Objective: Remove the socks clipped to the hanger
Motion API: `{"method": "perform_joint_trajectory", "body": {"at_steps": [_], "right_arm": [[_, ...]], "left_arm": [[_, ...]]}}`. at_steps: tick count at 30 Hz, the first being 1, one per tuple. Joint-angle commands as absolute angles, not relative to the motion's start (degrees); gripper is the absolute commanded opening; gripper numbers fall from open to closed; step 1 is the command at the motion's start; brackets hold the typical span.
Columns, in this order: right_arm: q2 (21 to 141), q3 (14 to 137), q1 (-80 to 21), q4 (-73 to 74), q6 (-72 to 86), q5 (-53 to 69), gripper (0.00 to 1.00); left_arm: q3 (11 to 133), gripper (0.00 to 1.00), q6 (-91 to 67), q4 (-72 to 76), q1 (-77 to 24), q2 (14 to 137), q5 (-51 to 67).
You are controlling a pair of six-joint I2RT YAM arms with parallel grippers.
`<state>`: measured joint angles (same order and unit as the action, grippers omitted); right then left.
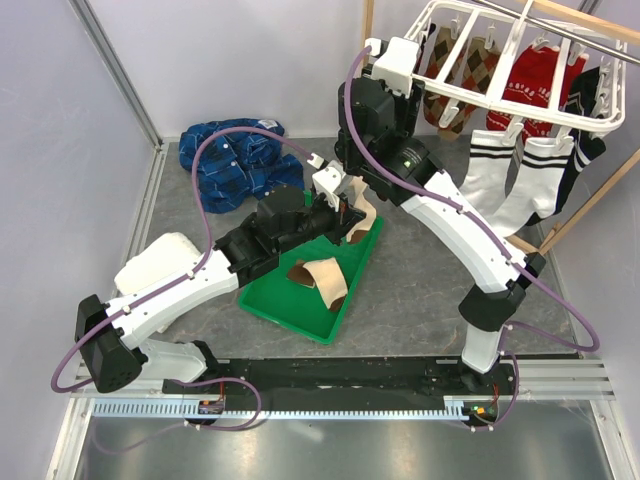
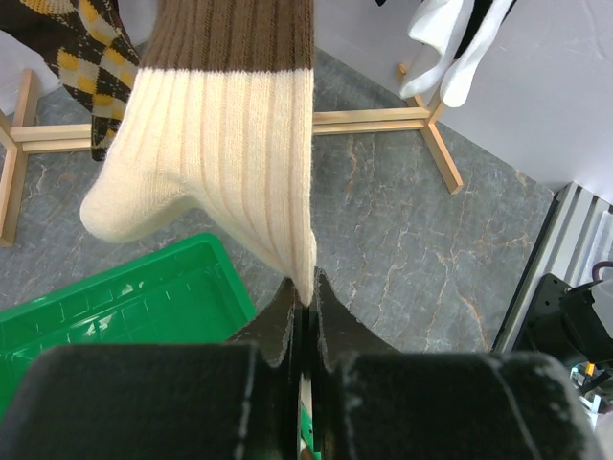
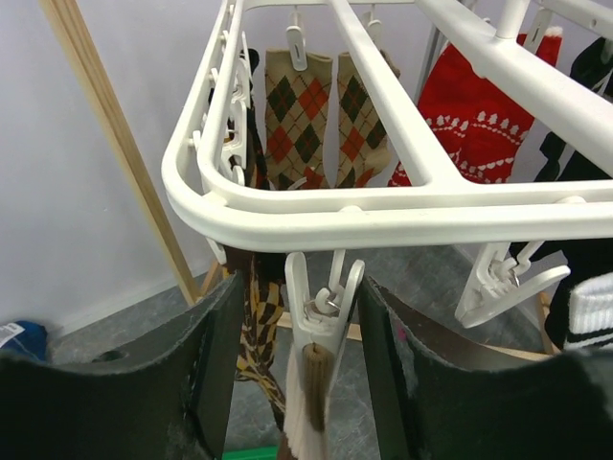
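Observation:
A tan sock (image 2: 225, 144) with a brown band hangs from a white clip (image 3: 321, 307) at the corner of the white hanger (image 3: 383, 225). My left gripper (image 2: 305, 292) is shut on the lower end of that sock, above the green tray (image 1: 345, 310). My right gripper (image 3: 299, 283) is open, its fingers either side of that clip; the right finger (image 3: 383, 335) is close against it and the left one stands apart. Argyle socks (image 3: 316, 115), red socks (image 1: 535, 80) and white black-striped socks (image 1: 500, 175) hang clipped to the hanger (image 1: 520, 110). Another tan-and-brown sock (image 1: 320, 275) lies in the tray.
A crumpled blue plaid cloth lies at the back left and a white bundle (image 1: 155, 260) sits left of the tray. The wooden stand (image 2: 374, 120) holds the hanger at the right; its legs spread over the grey floor.

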<state>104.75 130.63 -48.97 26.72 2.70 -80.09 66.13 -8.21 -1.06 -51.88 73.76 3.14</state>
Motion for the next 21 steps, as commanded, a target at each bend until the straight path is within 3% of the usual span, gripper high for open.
{"method": "perform_joint_trajectory", "body": {"at_steps": [1,6,7,11,19,21], "right_arm": [[104.9,131.3,-48.5,24.9,1.4,-82.9,0.54],[104.9,131.5,-48.3,23.2,0.5,-83.3,0.35],[104.9,131.6,-48.3,23.0,-1.0,-83.5,0.24],[104.1,130.4,-48.3,22.9,-0.7,-83.1,0.0],[100.8,125.8,-48.4,23.5,3.3,-78.9,0.02],[99.3,123.8,-48.4,25.5,7.3,-74.4,0.23]], "left_arm": [[65.9,0.02,-7.1,2.0,-52.3,71.6,3.2],[65.7,0.02,-7.1,2.1,-52.4,71.8,3.2],[65.7,0.02,-7.1,2.1,-52.5,71.7,3.3],[65.7,0.02,-7.0,2.1,-52.4,71.8,2.6],[64.9,0.02,-8.3,1.9,-52.5,72.1,-2.5],[65.5,0.02,-9.3,0.4,-52.4,72.0,-6.4]]}}
